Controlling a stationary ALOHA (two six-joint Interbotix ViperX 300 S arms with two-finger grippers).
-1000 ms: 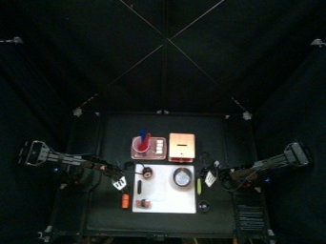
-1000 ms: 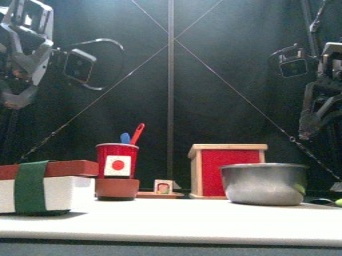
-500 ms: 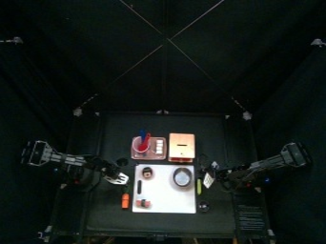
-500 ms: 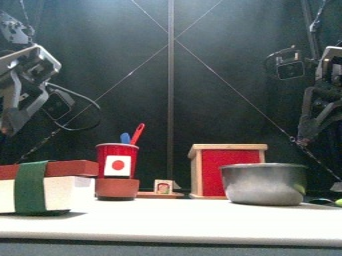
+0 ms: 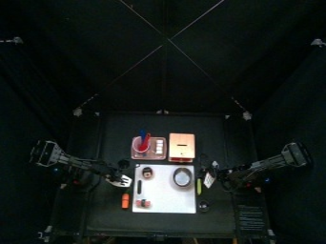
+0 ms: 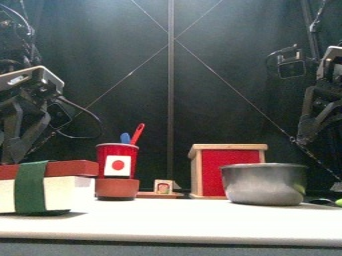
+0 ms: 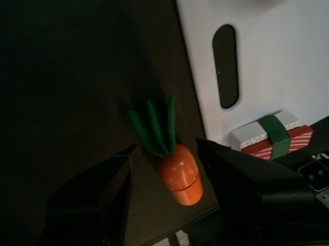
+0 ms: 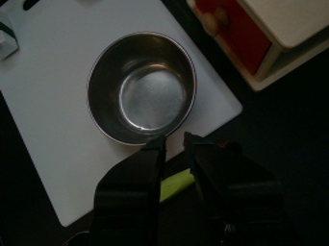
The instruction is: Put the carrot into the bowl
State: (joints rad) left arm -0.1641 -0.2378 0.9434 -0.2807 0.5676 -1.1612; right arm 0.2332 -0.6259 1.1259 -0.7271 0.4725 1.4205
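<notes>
Left pincer [image 7: 174,207]: jaws spread wide, nothing held, poised over the carrot [image 7: 180,173], which showed between the two jaws in the left wrist view. Step in hand, by judgement: the approach to the pick, grasp not yet made.

Carrot: stubby orange body with green leaves, lying on the dark bench [image 5: 109,191] just off the left edge of the white board [image 5: 166,198]. In the top view it was a small orange mark [image 5: 125,200] at the bench's front left, near the left pincer [image 5: 118,180].

Black oblong slot [image 7: 224,63]: the handle hole cut through the white board beyond the carrot.

Red, white and green block [image 6: 47,186]: front left in the front view, standing close to the carrot's area.

Red cup [image 6: 116,171] and red box [image 6: 227,168]: at the bench's back middle, clear of the work.

Bowl [image 8: 141,88]: metal, upright, empty, on the right part of the white board, well apart from the carrot; also plain in the front view [image 6: 265,184].

Right pincer [image 8: 176,154]: jaws near together, nothing seen between them, hanging beside the bowl's rim; at rest.

Next move, by judgement: lower the left pincer so the jaws straddle the orange body rather than the leaves, close, lift, then carry rightward across the board to the bowl, keeping clear of the right arm.
</notes>
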